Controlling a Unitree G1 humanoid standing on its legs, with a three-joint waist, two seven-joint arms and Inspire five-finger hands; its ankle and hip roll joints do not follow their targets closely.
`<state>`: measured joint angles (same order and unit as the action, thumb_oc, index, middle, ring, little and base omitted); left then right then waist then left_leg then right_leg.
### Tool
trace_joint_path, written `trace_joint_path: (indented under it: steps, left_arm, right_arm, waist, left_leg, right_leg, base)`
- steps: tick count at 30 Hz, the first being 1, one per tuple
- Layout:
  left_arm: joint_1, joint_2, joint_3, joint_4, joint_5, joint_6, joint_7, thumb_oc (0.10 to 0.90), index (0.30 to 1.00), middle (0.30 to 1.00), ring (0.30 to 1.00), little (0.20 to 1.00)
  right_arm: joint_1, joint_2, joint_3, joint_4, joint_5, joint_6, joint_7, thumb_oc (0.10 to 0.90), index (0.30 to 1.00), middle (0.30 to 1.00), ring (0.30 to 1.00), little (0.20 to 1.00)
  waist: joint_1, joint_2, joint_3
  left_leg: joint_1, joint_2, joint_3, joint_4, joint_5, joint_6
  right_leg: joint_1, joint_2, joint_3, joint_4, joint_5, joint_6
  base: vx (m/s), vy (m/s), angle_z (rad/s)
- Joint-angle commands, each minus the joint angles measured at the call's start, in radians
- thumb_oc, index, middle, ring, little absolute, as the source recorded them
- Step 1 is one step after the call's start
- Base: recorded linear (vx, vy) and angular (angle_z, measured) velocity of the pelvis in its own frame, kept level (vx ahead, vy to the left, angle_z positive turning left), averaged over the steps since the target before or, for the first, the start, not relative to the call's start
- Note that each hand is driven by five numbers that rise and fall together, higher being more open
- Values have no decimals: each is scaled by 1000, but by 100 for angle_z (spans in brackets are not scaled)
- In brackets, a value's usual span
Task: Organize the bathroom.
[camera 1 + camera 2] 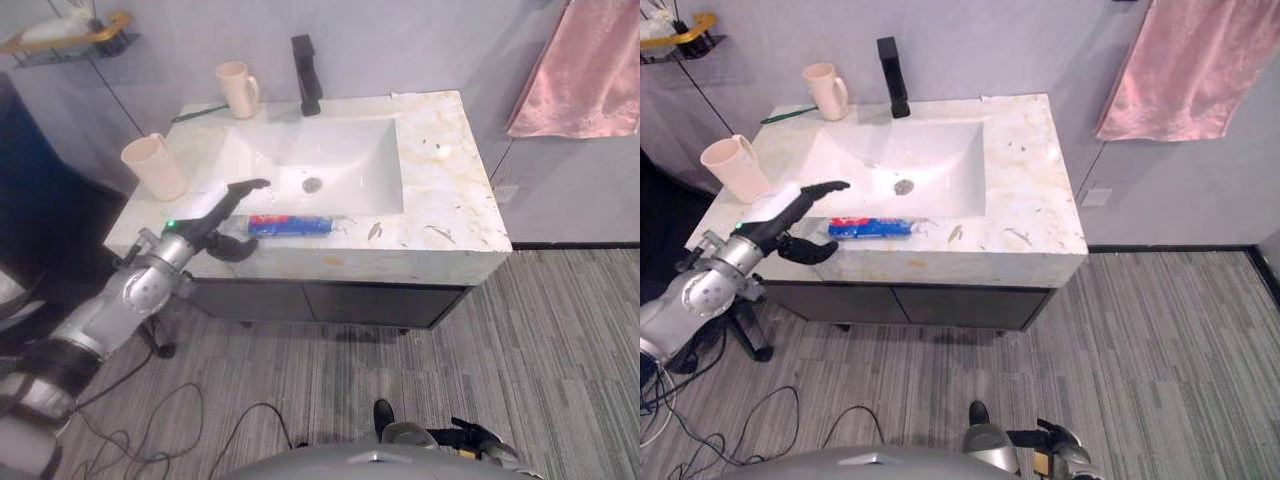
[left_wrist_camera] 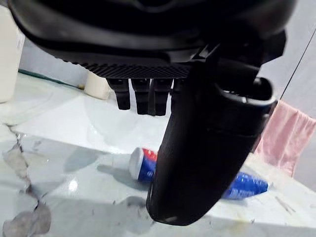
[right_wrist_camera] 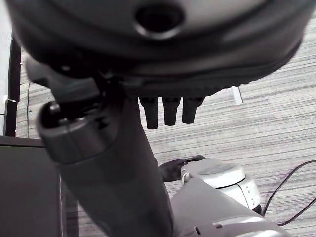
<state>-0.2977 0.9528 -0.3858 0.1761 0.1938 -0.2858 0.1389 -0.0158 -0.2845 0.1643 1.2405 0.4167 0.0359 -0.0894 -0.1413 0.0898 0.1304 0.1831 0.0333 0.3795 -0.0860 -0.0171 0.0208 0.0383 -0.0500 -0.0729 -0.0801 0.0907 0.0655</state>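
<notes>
Two cups: one beige cup [image 1: 153, 166] at the counter's left edge, a second beige cup [image 1: 238, 89] at the back beside the black faucet [image 1: 306, 75].
Task item: blue-and-red toothpaste tube [image 1: 290, 226] lying flat on the front rim of the marble counter [image 1: 450, 190], just in front of the sink basin [image 1: 330, 165], cap end toward the robot's left.
Left hand [image 1: 222, 222]: spread, fingers straight and reaching over the counter toward the basin, thumb low beside the tube's cap end; holds nothing. Contact between thumb and tube cannot be told.
Right hand [image 3: 123, 163]: hangs low over the striped floor, fingers relaxed, empty.
Step, as judged: lining up to take the tube, presumably to stand it in a cup.
Risk 1: tube sits close to the front edge; a sideways nudge from the thumb could roll it off the counter.
Risk 2: tube is flat and likely slick on wet-looking marble; a shallow pinch may squirt it into the basin.
Risk 3: forearm passes near the left cup; a wide swing could tip it.
Surroundings: green toothbrush [image 1: 200, 113] on the back left of the counter; pink towel [image 1: 585, 70] on the wall at right; wall shelf [image 1: 70, 38] at upper left.
In the way: nothing between hand and tube.
</notes>
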Motion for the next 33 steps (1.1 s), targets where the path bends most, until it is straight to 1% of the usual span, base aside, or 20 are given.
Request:
trace_joint_path:
  steps: [1,6,9,13,15,18,20,23,28,33]
  left_arm:
    - [-83,79,164,-54,-66,-40,77,800,900,900,900,900]
    - [-97,93,159,-44,-84,-43,62,800,900,900,900,900]
    - [-101,99,161,-41,-82,-30,52,800,900,900,900,900]
    - [-114,104,143,-27,-116,-14,-3,800,900,900,900,900]
    - [-128,103,116,-13,-128,14,-20,800,900,900,900,900]
    - [-140,96,92,0,-140,25,-34,800,900,900,900,900]
    - [-142,95,89,0,-145,27,-41,800,900,900,900,900]
    - [-154,81,59,15,-169,18,-71,800,900,900,900,900]
    - [-169,63,19,26,-155,48,-69,800,900,900,900,900]
    - [-172,44,-13,47,-123,70,-37,800,900,900,900,900]
  right_arm:
    - [-29,-42,-11,41,2,-20,1,800,900,900,900,900]
    - [-29,-38,-4,38,13,-15,0,800,900,900,900,900]
    - [-29,-36,-4,32,11,-11,0,800,900,900,900,900]
    - [-24,-34,-1,28,12,-11,0,800,900,900,900,900]
    - [-24,-36,0,26,15,-9,-1,800,900,900,900,900]
    - [-26,-36,2,21,17,-4,-6,800,900,900,900,900]
    - [-25,-36,3,21,18,-4,-6,800,900,900,900,900]
    - [-24,-34,5,20,18,-4,-5,800,900,900,900,900]
    - [-21,-27,12,16,23,-6,-5,800,900,900,900,900]
    - [-20,-24,17,12,25,-5,-6,800,900,900,900,900]
  waist:
    - [-18,-1,-67]
    - [-17,-1,-69]
    - [-19,0,-67]
    - [-24,4,-66]
    - [-28,7,-64]
    - [-32,9,-62]
    - [-33,10,-62]
    - [-39,11,-61]
    - [-46,12,-58]
    - [-51,12,-56]
  left_leg:
    - [-27,-49,-62,111,-95,5]
    - [-26,-50,-63,112,-94,4]
    - [-26,-50,-61,109,-93,4]
    - [-26,-51,-58,107,-91,5]
    - [-24,-52,-56,104,-91,7]
    - [-23,-53,-53,103,-92,8]
    - [-23,-53,-51,103,-92,8]
    - [-24,-54,-43,103,-92,10]
    - [-28,-56,-36,107,-94,12]
    - [-32,-56,-31,115,-99,14]
  right_leg:
    - [12,43,-1,96,-101,43]
    - [13,44,-1,95,-100,43]
    - [13,43,-2,93,-97,45]
    - [10,43,-2,96,-98,47]
    - [9,43,-2,100,-99,49]
    - [8,42,-2,102,-99,50]
    - [7,42,-1,102,-99,50]
    - [3,40,-1,101,-97,51]
    - [-3,39,1,105,-95,53]
    - [-9,37,2,111,-97,53]
  base:
    - [0,0,0]
    - [0,0,0]
    - [0,0,0]
    - [0,0,0]
    - [0,0,0]
    - [0,0,0]
    - [0,0,0]
    - [0,0,0]
    - [3,-8,-7]
    - [-2,-5,-4]
